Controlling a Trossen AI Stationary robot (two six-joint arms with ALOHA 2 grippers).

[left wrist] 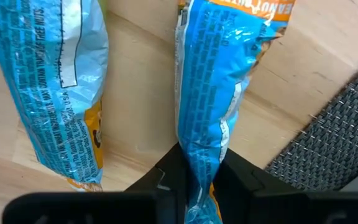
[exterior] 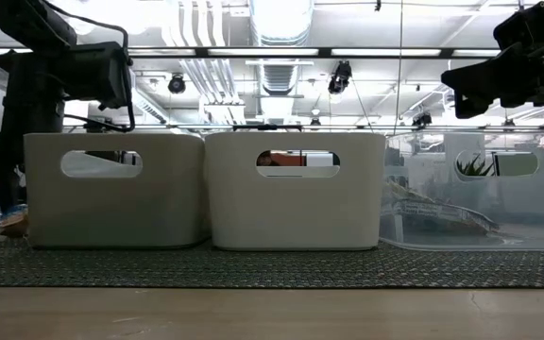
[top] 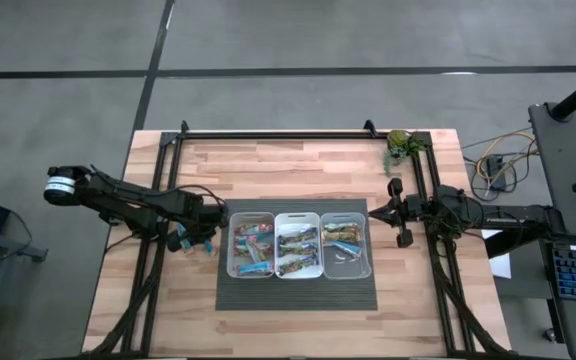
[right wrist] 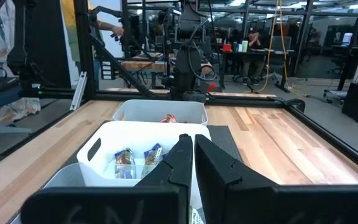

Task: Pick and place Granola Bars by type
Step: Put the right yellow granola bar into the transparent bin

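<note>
Three bins are sitting side by side on a dark mat (top: 298, 292) in the middle of the wooden desk (top: 268, 160): the left bin (top: 251, 244), the middle bin (top: 298, 244) and the right bin (top: 346, 244), each holding granola bars. The left hand (top: 190, 240) is reaching down to the desk just beside the left bin, off the mat's left edge, where a few loose bars are lying. In the left wrist view its fingers (left wrist: 235, 180) are pinching a blue-wrapped granola bar (left wrist: 213, 93) by one end, the wrapper squeezed between them, while a second blue bar (left wrist: 55, 87) is lying on the wood just beside it, apart from it. The right hand (top: 396, 211) is hovering just beside the right bin, its fingers (right wrist: 219, 171) pressed together and holding nothing. A green leafy plant (top: 404, 146) is resting near the far right corner of the desk.
</note>
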